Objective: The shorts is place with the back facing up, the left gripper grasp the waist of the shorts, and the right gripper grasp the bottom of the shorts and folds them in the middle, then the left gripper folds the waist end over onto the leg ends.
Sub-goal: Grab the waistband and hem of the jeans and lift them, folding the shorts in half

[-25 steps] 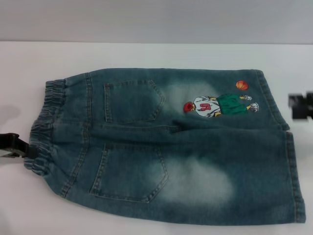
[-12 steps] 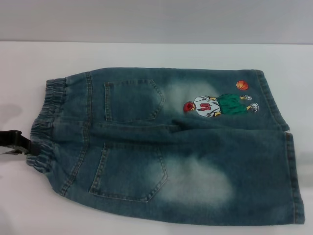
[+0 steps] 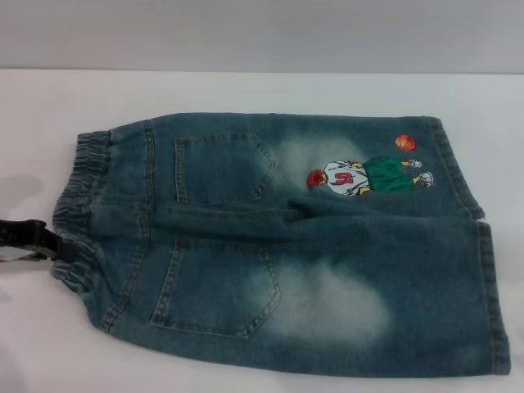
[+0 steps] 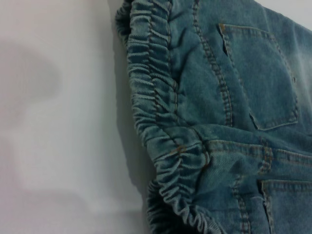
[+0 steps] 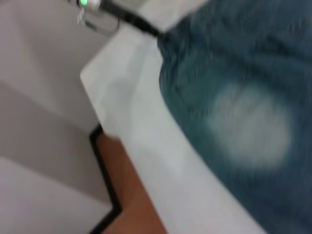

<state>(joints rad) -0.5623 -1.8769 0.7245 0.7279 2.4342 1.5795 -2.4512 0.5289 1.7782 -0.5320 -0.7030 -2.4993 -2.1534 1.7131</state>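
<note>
The shorts (image 3: 286,246) lie flat on the white table with the back up, showing two patch pockets and the embroidered player (image 3: 368,176). The ruffled waist (image 3: 78,213) is at the left and the straight leg ends (image 3: 491,295) at the right. My left gripper (image 3: 49,242) reaches in from the left edge and meets the waist nearer its near end. The left wrist view looks closely at the gathered waist (image 4: 156,112) and a pocket (image 4: 263,78), with no fingers showing. My right gripper does not show in any view; its wrist camera looks over the shorts (image 5: 243,97).
The white table (image 3: 246,90) extends behind and to both sides of the shorts. The right wrist view shows the table's near corner (image 5: 97,78), orange-brown floor (image 5: 131,195) below it, and my left arm (image 5: 131,19) with its green light.
My right gripper, at the right edge a second ago, has left the head view. My left gripper has slid a little right into the waist, which bunched slightly.
</note>
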